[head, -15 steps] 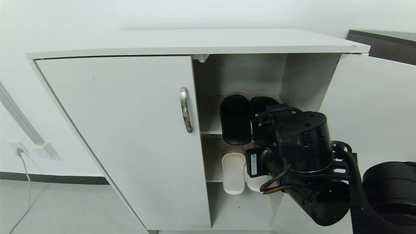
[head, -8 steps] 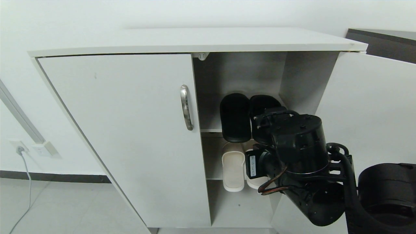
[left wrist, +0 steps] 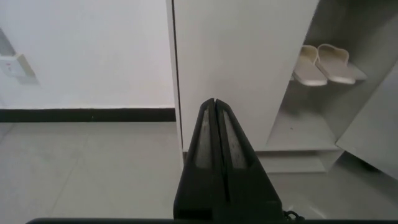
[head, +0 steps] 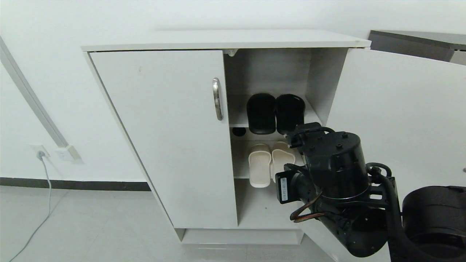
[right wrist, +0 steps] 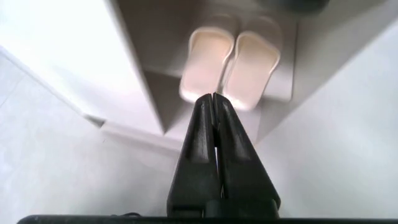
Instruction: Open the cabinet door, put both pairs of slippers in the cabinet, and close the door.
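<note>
The right gripper (right wrist: 214,98), a pair of long black fingers, is pressed shut with nothing between them. Its tips hang before the open half of the cabinet and point toward the pair of cream plastic slippers (right wrist: 231,57). The left gripper (left wrist: 214,102) is likewise closed and empty. It is held low over the pale grey tiled floor (left wrist: 87,168) in front of the cabinet's shut side, well apart from any slipper.

The cream pair lies side by side, touching, on the middle shelf (head: 241,174), with the near ends jutting a little past its front edge. On the upper shelf (head: 236,123) directly above sits a pair of black rubber slippers (head: 275,113), also side by side at the front edge. Both pairs are thus inside the white wooden cabinet (head: 225,38).

The bulky black right arm (head: 335,171) stands before the lower right of the opening (the gripper itself is hidden behind it in the head view). The right-hand door (head: 397,116) is swung wide open. The left-hand door (head: 164,134) is shut, with a vertical metal bar handle (head: 217,99) near its inner edge.

On the white wall to the left, a socket (head: 40,152) has a grey cable (head: 46,196) trailing down to the floor.
</note>
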`<state>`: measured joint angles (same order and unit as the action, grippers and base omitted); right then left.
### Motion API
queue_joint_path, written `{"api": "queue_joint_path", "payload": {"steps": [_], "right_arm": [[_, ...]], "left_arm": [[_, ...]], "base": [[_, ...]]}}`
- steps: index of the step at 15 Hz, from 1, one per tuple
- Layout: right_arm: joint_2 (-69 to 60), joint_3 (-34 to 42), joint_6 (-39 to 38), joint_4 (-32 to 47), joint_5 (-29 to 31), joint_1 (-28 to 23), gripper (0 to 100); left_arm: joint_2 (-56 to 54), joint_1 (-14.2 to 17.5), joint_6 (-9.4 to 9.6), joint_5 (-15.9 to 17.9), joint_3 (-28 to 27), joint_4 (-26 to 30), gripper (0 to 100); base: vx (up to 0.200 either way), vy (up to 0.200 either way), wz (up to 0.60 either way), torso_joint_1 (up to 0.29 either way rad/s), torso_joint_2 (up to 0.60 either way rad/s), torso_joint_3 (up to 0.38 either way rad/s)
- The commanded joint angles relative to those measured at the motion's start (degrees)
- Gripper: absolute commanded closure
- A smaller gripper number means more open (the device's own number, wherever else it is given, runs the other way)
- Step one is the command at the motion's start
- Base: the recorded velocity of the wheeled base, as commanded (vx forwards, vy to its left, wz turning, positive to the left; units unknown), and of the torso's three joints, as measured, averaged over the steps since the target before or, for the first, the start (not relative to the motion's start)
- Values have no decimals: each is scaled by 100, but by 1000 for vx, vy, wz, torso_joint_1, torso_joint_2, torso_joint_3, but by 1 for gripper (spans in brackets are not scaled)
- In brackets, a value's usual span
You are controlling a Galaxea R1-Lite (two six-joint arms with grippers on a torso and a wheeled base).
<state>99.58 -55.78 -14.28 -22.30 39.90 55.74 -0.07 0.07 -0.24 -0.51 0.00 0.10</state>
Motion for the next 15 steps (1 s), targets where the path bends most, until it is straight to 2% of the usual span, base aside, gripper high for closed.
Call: {"api": "queue_joint_path", "payload": {"steps": [1, 7, 13, 15], "right_arm": [[-9, 59, 4, -3, 0, -10, 100], [-9, 235, 179, -284, -9, -80, 100], [8, 683, 619, -1216, -17, -195, 100], [17, 700, 619, -1233, -35, -221, 100]], "left_arm": [[7, 1, -2, -2, 0, -1, 100], [7, 1, -2, -2, 0, -1, 100], [7, 1, -11, -2, 0, -1, 100], [7, 1, -20, -2, 0, -1, 100]], "base": [[-200, 0, 0, 7, 2, -2], [-200, 0, 0, 1, 2, 2], [0, 0, 0, 0, 0, 0], [0, 0, 0, 0, 0, 0]]}}
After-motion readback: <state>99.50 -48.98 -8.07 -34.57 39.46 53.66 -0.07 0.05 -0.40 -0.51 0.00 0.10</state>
